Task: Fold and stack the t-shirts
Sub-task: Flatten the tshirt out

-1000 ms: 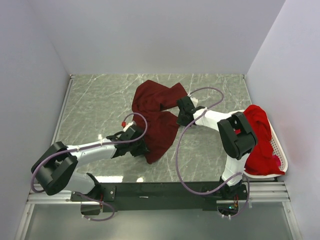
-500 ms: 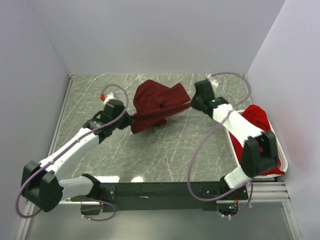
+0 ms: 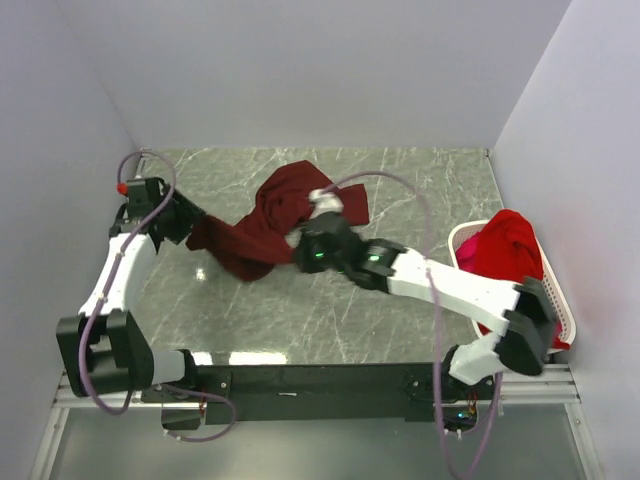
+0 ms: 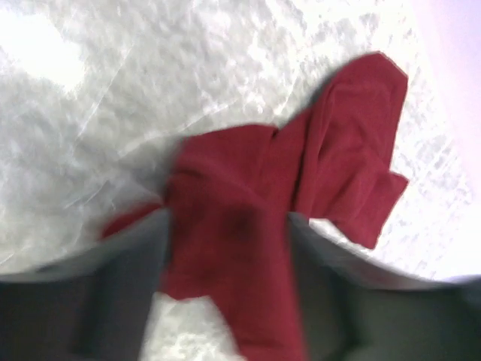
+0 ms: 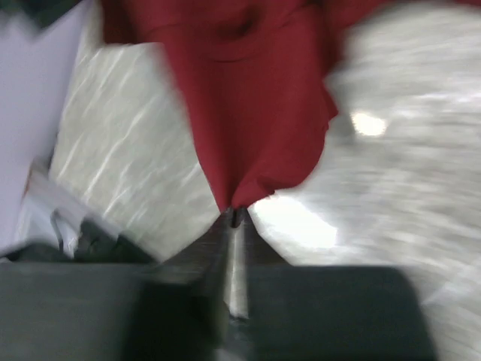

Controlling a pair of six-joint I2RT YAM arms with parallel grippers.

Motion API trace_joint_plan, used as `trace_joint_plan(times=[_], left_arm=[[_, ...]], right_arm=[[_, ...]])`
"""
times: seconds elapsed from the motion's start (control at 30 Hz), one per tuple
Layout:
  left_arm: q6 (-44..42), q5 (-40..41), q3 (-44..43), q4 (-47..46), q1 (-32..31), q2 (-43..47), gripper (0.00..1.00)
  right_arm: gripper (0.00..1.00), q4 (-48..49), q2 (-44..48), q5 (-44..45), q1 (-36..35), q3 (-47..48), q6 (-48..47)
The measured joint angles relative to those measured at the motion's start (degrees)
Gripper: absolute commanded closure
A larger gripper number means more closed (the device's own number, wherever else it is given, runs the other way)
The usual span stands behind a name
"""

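Grey marble table (image 3: pixel 420 190): maroon t-shirt (image 3: pixel 262 235) lies bunched well left of white basket (image 3: pixel 562 325), which holds red tees (image 3: pixel 505 255). Right gripper (image 5: pixel 234 216) clenched on the edge nearer basket, prob. to spread it flat. Left gripper (image 4: pixel 229 226) at far end, jaws apart, cloth between.

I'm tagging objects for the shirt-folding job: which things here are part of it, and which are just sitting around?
Part of the job:
- maroon t-shirt, pinched by the right gripper
- red t-shirts, heaped at the right

Just there:
- white basket holding the red ones
- marble table
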State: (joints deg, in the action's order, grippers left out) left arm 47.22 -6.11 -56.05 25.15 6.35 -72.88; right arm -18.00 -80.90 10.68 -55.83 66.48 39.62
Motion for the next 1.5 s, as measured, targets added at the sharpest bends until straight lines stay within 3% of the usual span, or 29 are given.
trace_joint_plan(times=[0.03, 0.1, 0.2, 0.23, 0.3, 0.4, 0.5, 0.6, 0.73, 0.87, 1.07, 1.13, 1.2, 1.33, 1.43, 1.5], left_arm=[[0.15, -0.63, -1.11, 0.15, 0.94, -1.42, 0.15], [-0.57, -1.75, -2.8, -0.15, 1.75, -3.15, 0.01], [-0.87, -2.51, -2.78, -0.07, 1.44, -1.27, 0.05], [-0.98, -2.43, -2.69, 0.2, 1.29, 0.09, 0.07], [-0.98, -1.88, -1.66, 0.66, 0.85, 3.54, 0.21], [-0.81, -0.48, 3.15, 0.96, -0.33, 10.19, 0.29], [0.87, 1.44, 8.79, 2.4, -3.74, 14.73, 0.34], [4.24, 3.32, 14.51, 3.63, -11.19, 17.03, 0.36], [9.22, 5.4, 19.19, 5.53, -22.05, 17.55, 0.32], [11.91, 7.76, 21.24, 6.95, -24.02, 17.94, 0.21], [12.02, 9.73, 20.65, 5.97, -23.82, 16.59, 0.3], [12.11, 8.7, 20.83, 4.63, -24.33, 15.76, 0.3], [12.5, 8.07, 21.55, 3.23, -26.32, 15.47, 0.31], [14.75, 7.43, 24.11, 1.07, -33.16, 14.16, 0.31], [16.94, 8.59, 25.07, 1.29, -39.78, 12.13, 0.28], [18.03, 10.14, 25.05, 1.07, -43.87, 10.14, 0.26]], right_arm=[[0.56, 0.13, -2.64, -1.07, -1.64, 2.05, -0.2], [0.36, 2.21, -8.57, -3.89, -3.76, 6.58, -1.03], [0.31, 2.99, -13.27, -5.2, -3.56, 9.79, -3.67], [0.31, 2.8, -13.66, -5.18, -2.84, 10.03, -4.31], [0.34, 2.54, -13.53, -5.77, -0.35, 10.03, -4.85], [0.35, 2.67, -12.63, -6.29, 5.9, 9.51, -4.87], [0.36, 0.83, -12.31, -2.75, 11.37, 9.16, -5.75], [0.38, -0.72, -12.5, -1.7, 12.63, 8.94, -6.88], [0.38, -0.87, -14.47, -3.76, 13.68, 8.7, -8.2], [0.37, -2.12, -16.31, -3.56, 11.96, 8.35, -9.27], [0.37, -1.22, -17.07, -2.16, -0.09, 4.55, -8.35], [0.38, -1.46, -17.64, -2.29, -1.18, 2.8, -7.74], [0.39, -0.96, -17.86, -3.15, 1.88, 0.37, -6.86], [0.41, -1.36, -17.99, -2.36, 15.34, -1.7, -4.87], [0.44, -3.28, -19.63, 0.37, 25.49, 1.33, -3.98], [0.45, -4.94, -22.8, 1.16, 28.68, 5.35, -3.63]])
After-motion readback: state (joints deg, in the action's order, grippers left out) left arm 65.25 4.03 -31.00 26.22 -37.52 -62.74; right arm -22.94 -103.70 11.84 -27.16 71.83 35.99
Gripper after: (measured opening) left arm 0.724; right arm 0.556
